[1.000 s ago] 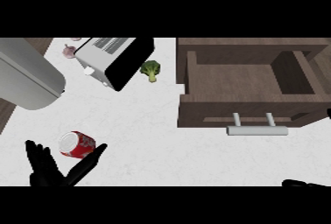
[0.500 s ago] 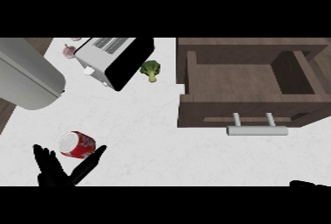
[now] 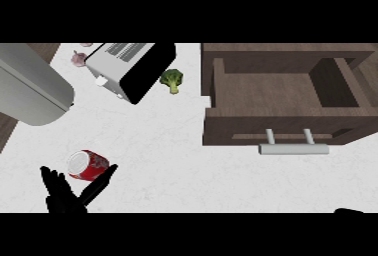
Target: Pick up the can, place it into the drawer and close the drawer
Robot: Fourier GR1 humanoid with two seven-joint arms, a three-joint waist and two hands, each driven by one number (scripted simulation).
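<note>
One can (image 3: 88, 165), one open drawer (image 3: 284, 95), one toaster (image 3: 131, 67), one broccoli floret (image 3: 172, 79) — nothing doubled.

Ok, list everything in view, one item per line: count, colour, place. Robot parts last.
can: one, red with a silver top, standing upright, lower left of the counter
drawer: one, brown wood, open, right side, silver handle
toaster: one, silver and black, upper left
broccoli: one, green, between toaster and drawer
garlic: one, pinkish, top left
large cylinder: one, grey, left edge
counter: white
left hand: black, open, around the can
right hand: black, barely showing at lower right
</note>
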